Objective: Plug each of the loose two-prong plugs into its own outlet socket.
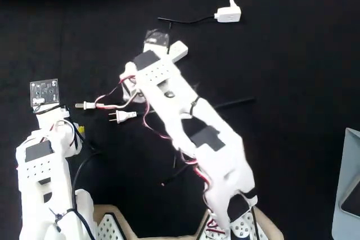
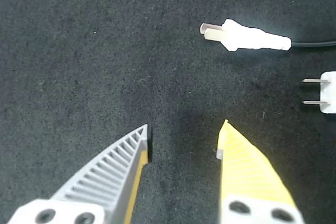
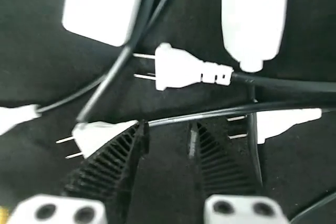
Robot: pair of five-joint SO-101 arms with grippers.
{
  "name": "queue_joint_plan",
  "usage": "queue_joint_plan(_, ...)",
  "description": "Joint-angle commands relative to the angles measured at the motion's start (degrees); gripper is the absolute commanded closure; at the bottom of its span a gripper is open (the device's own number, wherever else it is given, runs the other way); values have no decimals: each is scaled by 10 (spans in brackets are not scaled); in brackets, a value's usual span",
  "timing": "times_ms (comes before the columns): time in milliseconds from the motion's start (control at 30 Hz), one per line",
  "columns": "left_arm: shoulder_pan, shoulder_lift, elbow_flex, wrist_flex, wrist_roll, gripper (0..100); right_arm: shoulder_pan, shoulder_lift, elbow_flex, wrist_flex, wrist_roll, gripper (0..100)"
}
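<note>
Where the high view looks down on the black counter, two arms are counted: the left arm at the near left corner, and the right arm stretched diagonally toward the middle.

1. Loose plugs, high view: two. The long plug and the short plug lie near each other between the two arms, prongs pointing left. The far outlet block, on a black cord, lies well apart near the far edge.
2. Outlet blocks: two, white, one projecting from under the right arm's tip and one near the far edge.
3. Left hand: open. One grey finger and one yellow finger stand wide apart over bare counter and hold nothing. Two plugs lie beyond the fingertips, apart from them.
4. Right hand: open by a narrow gap and empty. A black cable crosses just past its two black fingertips.
5. Plugs, right wrist view: four, one cut off at the left edge. The centre plug lies beyond the tips. The side plug lies against one finger. The hidden plug is partly covered by a black cable.
6. Larger white bodies beyond these: two. Which one carries sockets cannot be told.
</note>
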Motion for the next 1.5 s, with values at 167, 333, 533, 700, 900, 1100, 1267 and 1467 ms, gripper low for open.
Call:
queue_joint_plan(167, 7, -11, -12, -11, -1, 783, -14, 89, -74, -13, -4, 793)
queue_joint_plan(333, 7, -11, -12, -11, -2, 783, -11, 139, -118, -11, 4, 911)
queue_joint_plan(533, 7, -11, -12, -11, -2, 783, -11, 145, -194, 81, 63, 988)
queue_joint_plan(700, 7, -11, -12, -11, -2, 783, -11, 145, -292, 184, 66, 986)
queue_joint_plan(900, 6, -11, -12, -11, -2, 783, -2, 133, -325, 198, 116, 986)
queue_joint_plan(1100, 6, -11, -12, -11, -2, 783, -8, 80, -270, 198, 140, 986)
queue_joint_plan(1267, 6, -11, -13, -11, -2, 783, -47, 55, -225, 194, 135, 978)
queue_joint_plan(1467, 1, -11, -15, -11, 1, 783, -76, 92, -220, 177, 82, 788)
